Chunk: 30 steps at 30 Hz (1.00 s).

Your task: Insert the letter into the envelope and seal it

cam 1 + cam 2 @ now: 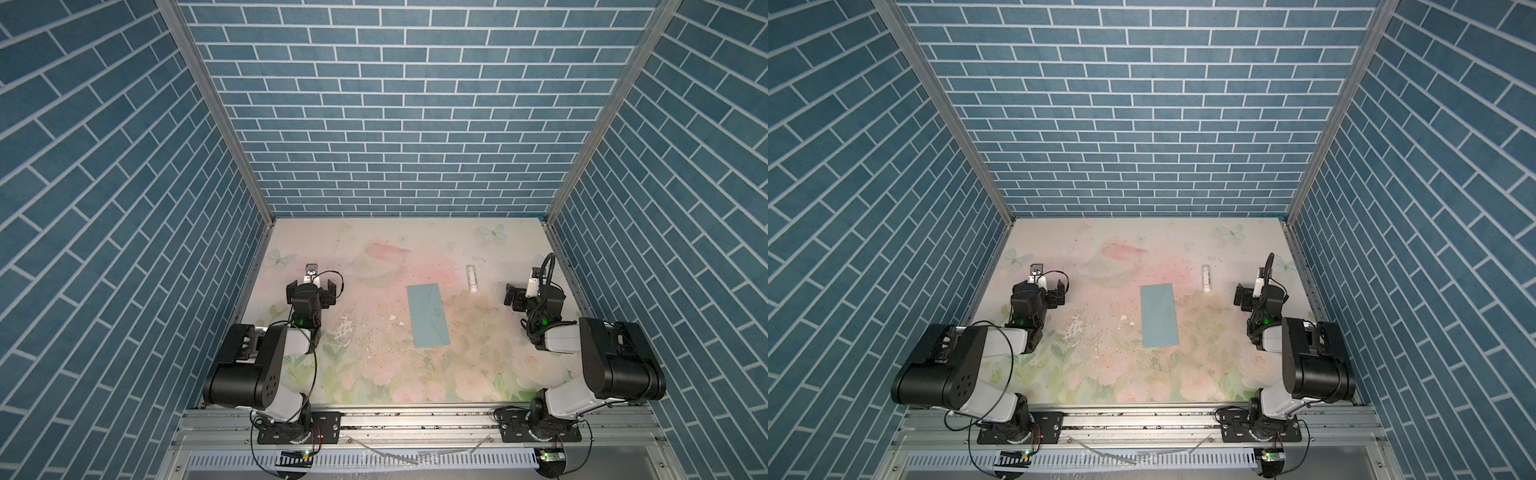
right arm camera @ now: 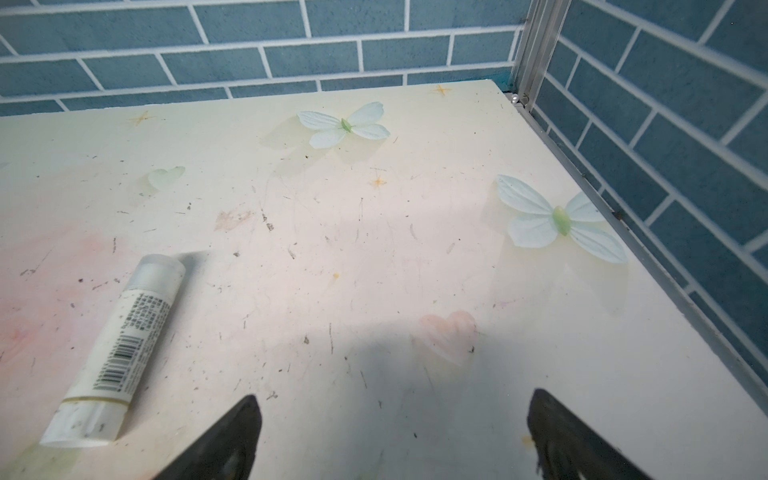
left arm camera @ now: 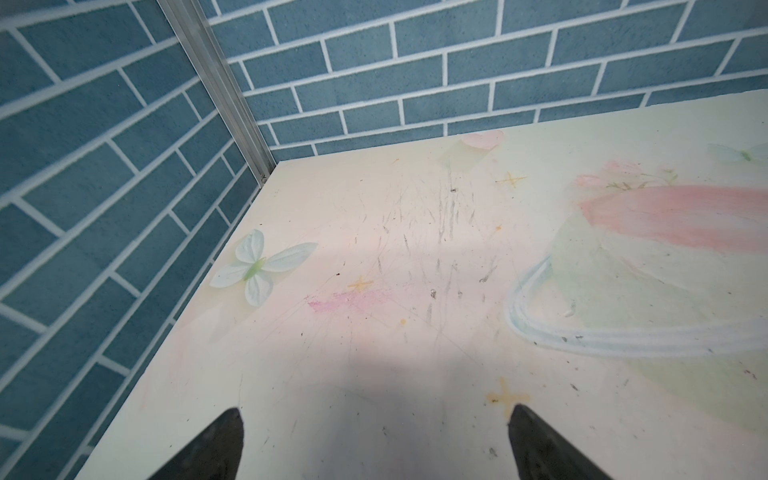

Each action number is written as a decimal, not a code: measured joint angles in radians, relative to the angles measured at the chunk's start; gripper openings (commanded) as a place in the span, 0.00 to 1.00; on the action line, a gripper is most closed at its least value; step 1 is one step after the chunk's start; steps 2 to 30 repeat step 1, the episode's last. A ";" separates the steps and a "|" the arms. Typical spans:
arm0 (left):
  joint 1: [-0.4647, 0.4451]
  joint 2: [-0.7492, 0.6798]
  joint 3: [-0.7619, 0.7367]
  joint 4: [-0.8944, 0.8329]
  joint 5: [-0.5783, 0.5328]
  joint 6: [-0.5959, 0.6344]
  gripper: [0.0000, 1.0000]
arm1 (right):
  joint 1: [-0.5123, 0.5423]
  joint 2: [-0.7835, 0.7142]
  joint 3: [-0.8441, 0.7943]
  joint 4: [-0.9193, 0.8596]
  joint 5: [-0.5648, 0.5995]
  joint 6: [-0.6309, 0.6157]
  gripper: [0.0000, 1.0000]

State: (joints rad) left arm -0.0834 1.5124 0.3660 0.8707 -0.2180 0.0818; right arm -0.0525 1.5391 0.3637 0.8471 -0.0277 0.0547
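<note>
While the left gripper (image 3: pixel 376 409) and right gripper (image 2: pixel 395 395) gape wide, the envelope (image 1: pixel 428 314) lies closed.

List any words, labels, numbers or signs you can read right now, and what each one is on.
No text is legible.
On the glue stick: a barcode and rows of fine print, too small and blurred to read.
On the envelope: a small faint mark near one long edge, too small to read in both top views.
</note>
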 measured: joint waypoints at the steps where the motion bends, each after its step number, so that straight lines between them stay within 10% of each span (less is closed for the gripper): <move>1: 0.000 0.000 0.000 0.000 0.000 0.000 1.00 | 0.000 0.000 0.000 -0.002 -0.002 0.000 0.99; 30: 0.000 0.000 0.000 0.000 0.000 0.000 1.00 | 0.000 0.000 0.000 -0.002 -0.002 0.000 0.99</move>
